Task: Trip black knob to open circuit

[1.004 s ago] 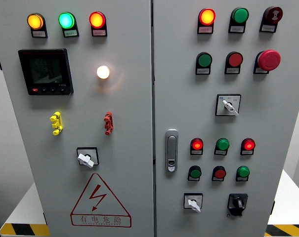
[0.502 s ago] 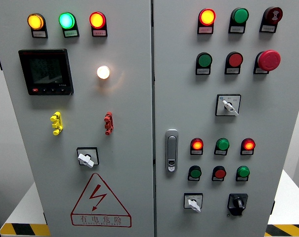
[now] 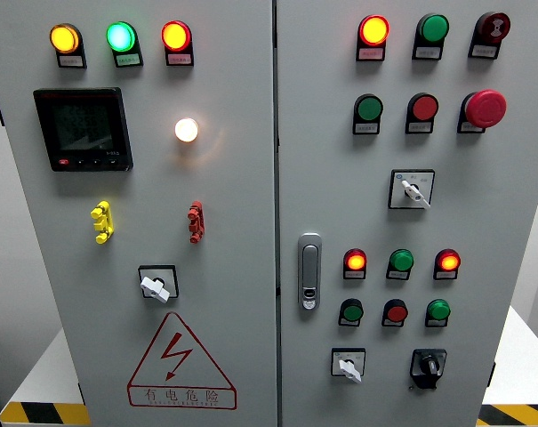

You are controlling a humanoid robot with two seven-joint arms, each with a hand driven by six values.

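Although neither hand was in view, the black knob point(image 3: 428, 365) near the lower right corner of the cabinet point(image 3: 251, 222) looked small, stiff and rigid, best pinched across its raised bar.

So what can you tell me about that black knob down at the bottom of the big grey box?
The black knob is a small round rotary switch, glossy like plastic, with a raised grip bar across its middle and a light mark on it. It sits on a black base fixed flat to the right door of the grey cabinet, near the bottom right, just right of a white-handled switch and below a green button. Nothing touches it; no robot hand is in view.
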